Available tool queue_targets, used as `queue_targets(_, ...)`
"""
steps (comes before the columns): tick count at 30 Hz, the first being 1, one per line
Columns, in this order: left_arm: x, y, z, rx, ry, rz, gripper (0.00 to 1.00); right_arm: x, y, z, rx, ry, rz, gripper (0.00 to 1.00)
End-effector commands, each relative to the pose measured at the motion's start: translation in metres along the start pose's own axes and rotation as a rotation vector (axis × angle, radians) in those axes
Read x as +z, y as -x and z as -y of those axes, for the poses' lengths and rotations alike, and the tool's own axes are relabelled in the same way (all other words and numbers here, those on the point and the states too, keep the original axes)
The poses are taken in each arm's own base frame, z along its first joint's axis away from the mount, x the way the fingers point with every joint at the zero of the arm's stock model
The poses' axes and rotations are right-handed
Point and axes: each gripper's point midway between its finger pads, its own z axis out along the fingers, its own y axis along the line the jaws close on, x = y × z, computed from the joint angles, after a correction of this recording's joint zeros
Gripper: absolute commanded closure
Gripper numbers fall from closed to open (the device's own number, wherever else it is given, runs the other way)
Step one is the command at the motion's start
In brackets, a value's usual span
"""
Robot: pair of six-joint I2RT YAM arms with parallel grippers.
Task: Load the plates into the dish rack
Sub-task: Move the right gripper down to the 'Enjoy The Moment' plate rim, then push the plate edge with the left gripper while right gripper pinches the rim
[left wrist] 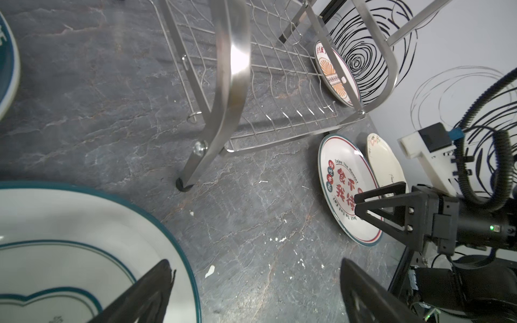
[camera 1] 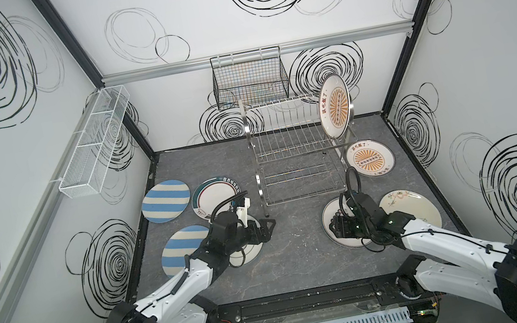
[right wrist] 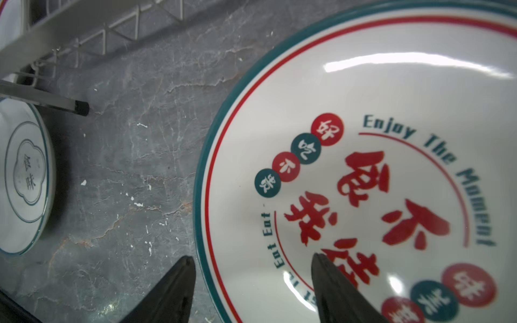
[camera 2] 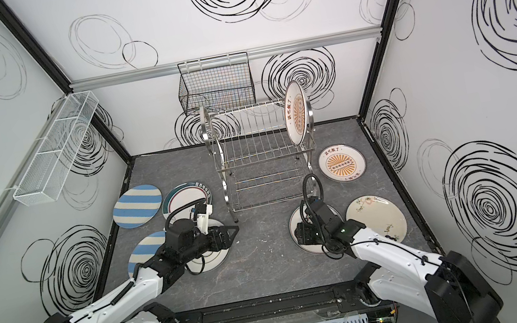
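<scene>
The dish rack (camera 1: pixel 294 149) is set at twelve o'clock on the table, and one upright sunburst plate (camera 1: pixel 334 106) is seen slotted on edge at the three o'clock end of its upper tier; the lower tier is seen bare. The task is therefore judged barely begun, since seven plates are left lying flat: a flat sunburst plate (camera 1: pixel 370 157) at two o'clock, a cream plate (camera 1: pixel 413 214) at four, a red-lettered plate (right wrist: pixel 363 112) at five, a teal-ringed plate (left wrist: pixel 70 237) at seven, a near striped plate (camera 1: pixel 181 251) at eight, a far striped plate (camera 1: pixel 166 201) at nine and a green-rimmed plate (camera 1: pixel 211 196) at ten. The right gripper (right wrist: pixel 251 257) is held wide apart astride the red-lettered plate's rim (nothing is clamped), and the left gripper (left wrist: pixel 254 261) is likewise spread, nothing gripped, at the teal-ringed plate's edge. The tabletop (camera 1: pixel 303 262) is dark grey, veined and flecked white. White walls scribbled with black spirals are hung with a black wire basket (camera 1: pixel 249 79) and a white mesh basket (camera 1: pixel 92 145).
</scene>
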Motion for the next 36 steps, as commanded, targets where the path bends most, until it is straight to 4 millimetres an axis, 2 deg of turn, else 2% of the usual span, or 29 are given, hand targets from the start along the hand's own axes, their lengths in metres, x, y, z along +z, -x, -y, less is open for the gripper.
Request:
queue_targets(1, -0.002, 0.0, 0.0, -0.002, 0.008, 0.012, 0.04, 0.006, 0.011, -0.011, 0.019, 0.007, 0.035, 0.29)
queue_targets(8, -0.003, -0.002, -0.003, 0.0, 0.02, 0.007, 0.04, 0.026, 0.004, -0.019, -0.011, 0.016, -0.039, 0.27)
queue_targets(13, -0.004, -0.001, -0.003, -0.001, 0.024, 0.012, 0.04, 0.029, 0.006, -0.03, -0.032, 0.027, -0.037, 0.27)
queue_targets(20, -0.005, -0.005, -0.007, -0.001, 0.036, 0.002, 0.04, 0.037, -0.01, -0.05, -0.033, 0.103, -0.083, 0.27)
queue_targets(31, -0.012, 0.0, -0.01, -0.007, 0.045, 0.021, 0.04, 0.039, -0.018, -0.11, -0.053, 0.318, -0.11, 0.28)
queue_targets(36, -0.012, -0.002, -0.01, 0.0, 0.042, 0.017, 0.04, 0.042, -0.03, -0.138, -0.038, 0.432, -0.154, 0.28)
